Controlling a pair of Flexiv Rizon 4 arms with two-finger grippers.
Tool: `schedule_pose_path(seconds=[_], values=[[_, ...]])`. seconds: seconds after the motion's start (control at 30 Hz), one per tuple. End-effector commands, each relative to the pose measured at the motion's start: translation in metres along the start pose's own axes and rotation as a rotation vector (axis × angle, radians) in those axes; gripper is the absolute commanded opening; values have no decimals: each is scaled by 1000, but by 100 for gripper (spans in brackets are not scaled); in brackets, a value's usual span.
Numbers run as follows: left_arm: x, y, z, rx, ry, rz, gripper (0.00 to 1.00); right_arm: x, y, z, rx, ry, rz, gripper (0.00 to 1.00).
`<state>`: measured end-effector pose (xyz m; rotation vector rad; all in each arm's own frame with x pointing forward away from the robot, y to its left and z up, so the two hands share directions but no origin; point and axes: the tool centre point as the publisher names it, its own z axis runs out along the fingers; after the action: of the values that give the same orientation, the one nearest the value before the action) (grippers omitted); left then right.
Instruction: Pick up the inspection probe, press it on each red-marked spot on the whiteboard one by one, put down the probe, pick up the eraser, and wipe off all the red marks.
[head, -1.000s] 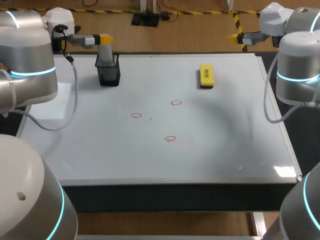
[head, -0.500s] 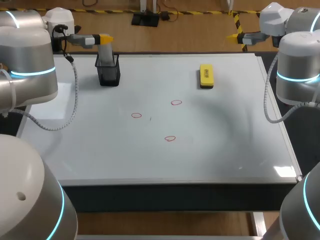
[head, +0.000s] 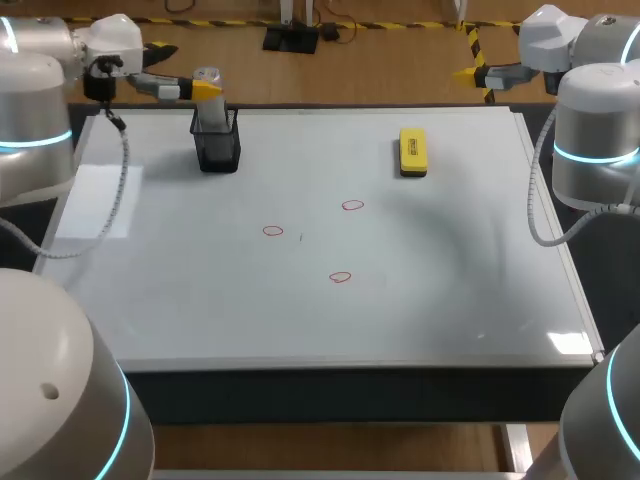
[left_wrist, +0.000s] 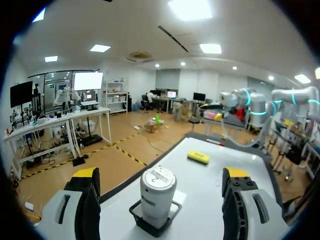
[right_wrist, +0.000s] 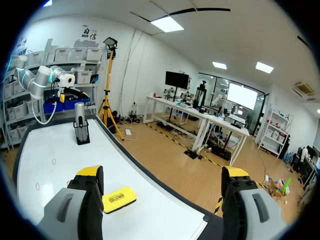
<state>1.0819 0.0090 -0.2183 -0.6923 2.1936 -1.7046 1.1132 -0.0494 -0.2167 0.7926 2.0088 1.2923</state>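
The whiteboard (head: 450, 300) shows all three red marks (head: 341, 277) unwiped, the yellow eraser (head: 412, 151) lies near its far edge, and the inspection probe (left_wrist: 157, 192) stands upright in its black holder (head: 218, 148) — so seemingly every step remains. The left gripper (left_wrist: 160, 176) is spread wide and empty, the probe centred just ahead between its fingers and touching neither, while the right gripper (right_wrist: 160, 175) is likewise open, well apart.

A big whiteboard (head: 450, 310) lies flat and covers the table top. A black holder (head: 217, 152) stands on it near the far left corner, and the grey probe (head: 209, 92) stands up inside it. A yellow eraser (head: 412, 151) lies flat near the far edge, well apart from the holder. Three small rings are drawn around the middle: the far red mark (head: 352, 205), the left red mark (head: 273, 231) and the near red mark (head: 340, 277).
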Motion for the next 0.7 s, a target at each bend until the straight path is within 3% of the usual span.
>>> schedule_pose_path(seconds=[0.03,0.2,0.37,0.7], values=[[-9,5,-4,43,171,15,100,0,0,0,1,1,0,100],[-9,9,2,87,348,33,100,0,0,0,1,1,0,100],[-6,15,11,109,461,39,100,0,0,0,1,1,0,100],[-2,29,32,172,525,31,100,0,0,0,1,1,0,100]])
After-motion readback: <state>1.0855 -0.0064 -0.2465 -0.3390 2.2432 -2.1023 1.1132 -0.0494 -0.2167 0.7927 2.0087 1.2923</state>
